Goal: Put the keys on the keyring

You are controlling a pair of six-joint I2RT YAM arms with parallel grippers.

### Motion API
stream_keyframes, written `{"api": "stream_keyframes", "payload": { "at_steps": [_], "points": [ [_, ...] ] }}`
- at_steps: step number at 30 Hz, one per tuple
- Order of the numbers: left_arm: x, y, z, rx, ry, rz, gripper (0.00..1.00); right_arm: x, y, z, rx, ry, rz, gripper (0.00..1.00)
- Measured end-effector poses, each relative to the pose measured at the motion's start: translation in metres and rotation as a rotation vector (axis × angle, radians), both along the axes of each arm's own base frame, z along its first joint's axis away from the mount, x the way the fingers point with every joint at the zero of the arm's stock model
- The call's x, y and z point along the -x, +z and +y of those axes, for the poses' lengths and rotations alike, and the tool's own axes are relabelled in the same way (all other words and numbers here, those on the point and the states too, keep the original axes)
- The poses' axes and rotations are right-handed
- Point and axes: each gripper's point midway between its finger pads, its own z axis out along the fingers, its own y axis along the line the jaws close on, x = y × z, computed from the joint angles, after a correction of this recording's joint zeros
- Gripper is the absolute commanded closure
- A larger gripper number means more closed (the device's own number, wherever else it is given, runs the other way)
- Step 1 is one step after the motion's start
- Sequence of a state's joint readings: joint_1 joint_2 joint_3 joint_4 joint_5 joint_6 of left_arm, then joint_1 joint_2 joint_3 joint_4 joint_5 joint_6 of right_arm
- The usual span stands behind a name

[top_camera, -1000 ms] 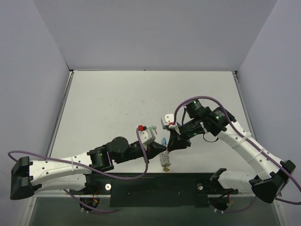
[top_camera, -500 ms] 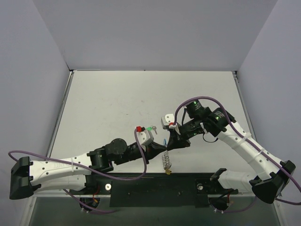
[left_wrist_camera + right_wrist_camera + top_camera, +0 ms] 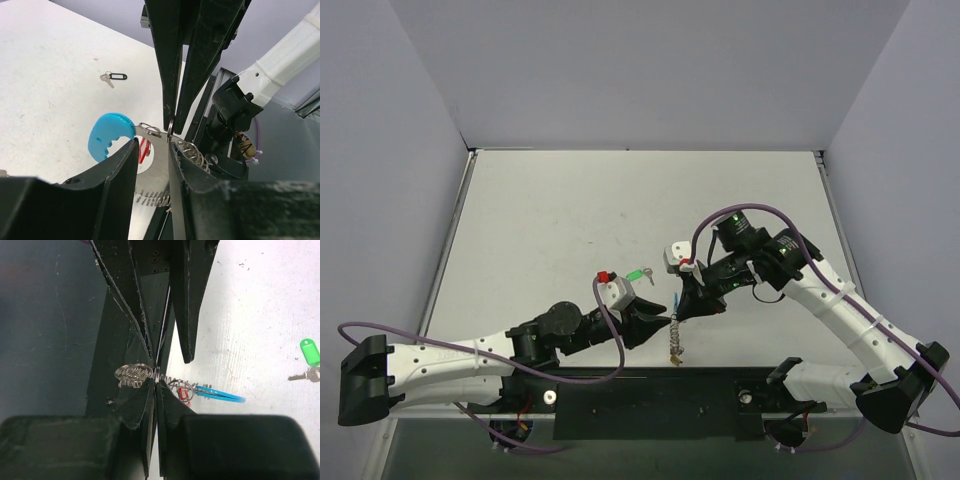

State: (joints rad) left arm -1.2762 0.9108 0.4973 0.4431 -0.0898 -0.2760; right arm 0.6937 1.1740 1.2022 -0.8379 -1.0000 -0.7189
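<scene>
My right gripper (image 3: 681,308) is shut on the keyring (image 3: 673,336), a silvery coiled-wire loop that hangs below it just above the table's near edge. In the right wrist view the fingertips (image 3: 150,390) pinch the wire beside the coil (image 3: 132,375), with the red tag (image 3: 184,392) and the blue tag (image 3: 220,395) to the right. My left gripper (image 3: 653,324) is open right beside the ring; in its view (image 3: 152,143) the ring wire (image 3: 170,131) sits at its right finger's tip. The green-tagged key (image 3: 640,274) lies on the table. The black-rimmed key (image 3: 114,77) lies further off.
The black base bar (image 3: 650,395) runs along the near edge under the hanging keyring. White table (image 3: 580,210) stretches behind both arms, with grey walls around it. The left arm's purple cable (image 3: 610,330) loops near its wrist.
My left arm has barely moved. The right gripper has stayed put with the keyring, which now hangs straighter.
</scene>
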Motion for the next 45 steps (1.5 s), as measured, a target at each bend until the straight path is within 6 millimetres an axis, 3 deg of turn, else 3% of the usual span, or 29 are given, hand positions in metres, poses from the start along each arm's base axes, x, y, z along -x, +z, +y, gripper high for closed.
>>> {"api": "stream_keyframes", "payload": {
  "at_steps": [13, 24, 33, 37, 45],
  "points": [
    [0.003, 0.001, -0.002, 0.058, -0.027, -0.066, 0.59, 0.001, 0.002, -0.001, 0.000, -0.022, 0.039, 1.00],
    [0.016, 0.001, -0.010, 0.063, -0.119, -0.091, 0.59, 0.001, 0.001, -0.001, 0.000, -0.025, 0.044, 1.00],
    [0.013, 0.003, -0.013, 0.060, -0.103, -0.093, 0.67, 0.003, -0.001, 0.000, -0.001, -0.030, 0.064, 1.00],
    [0.009, 0.003, -0.017, 0.052, -0.090, -0.094, 0.77, 0.002, -0.001, 0.000, -0.002, -0.034, 0.065, 1.00],
    [0.007, 0.002, -0.018, 0.037, -0.086, -0.092, 0.71, 0.000, -0.001, -0.001, 0.002, -0.042, 0.061, 1.00]
  ]
}}
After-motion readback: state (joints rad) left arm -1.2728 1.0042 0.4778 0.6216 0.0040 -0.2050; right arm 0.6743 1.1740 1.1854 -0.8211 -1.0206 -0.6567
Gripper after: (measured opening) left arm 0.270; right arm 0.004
